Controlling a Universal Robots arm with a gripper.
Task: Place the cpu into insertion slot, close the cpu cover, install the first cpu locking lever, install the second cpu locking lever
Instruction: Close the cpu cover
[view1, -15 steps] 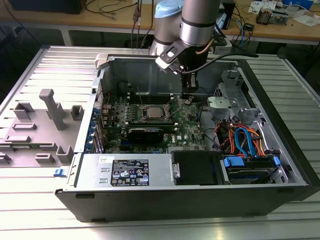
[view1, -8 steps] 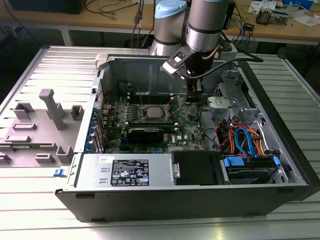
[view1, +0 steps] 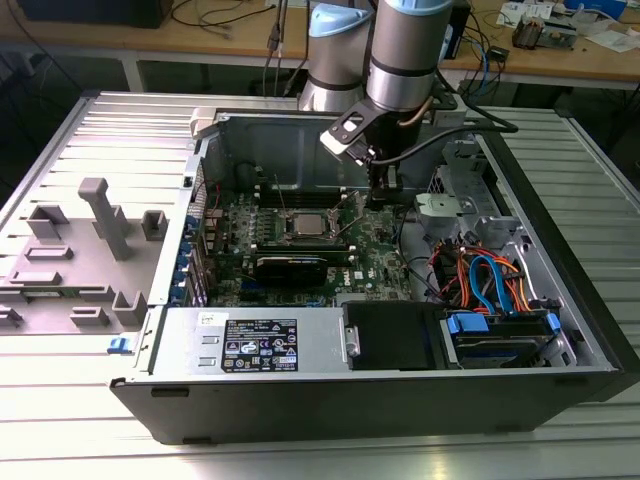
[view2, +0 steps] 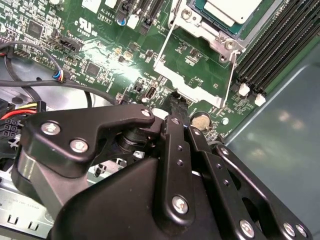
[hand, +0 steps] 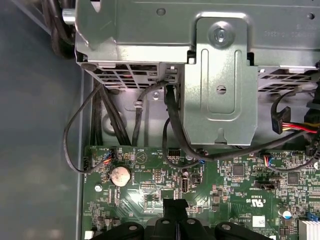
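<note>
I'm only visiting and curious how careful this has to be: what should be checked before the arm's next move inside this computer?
1. The cpu lies flat in the insertion slot: ok.
2. The cpu cover is down around the chip: no, as far as the second wrist view shows.
3. The locking levers are latched: no.
4. The gripper carries nothing, fingers together: ok.
5. The gripper's tips are clear of the coin battery close beside them: cannot tell.

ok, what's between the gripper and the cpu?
In the second wrist view, the open cpu cover and green board lie between gripper and cpu.
</note>
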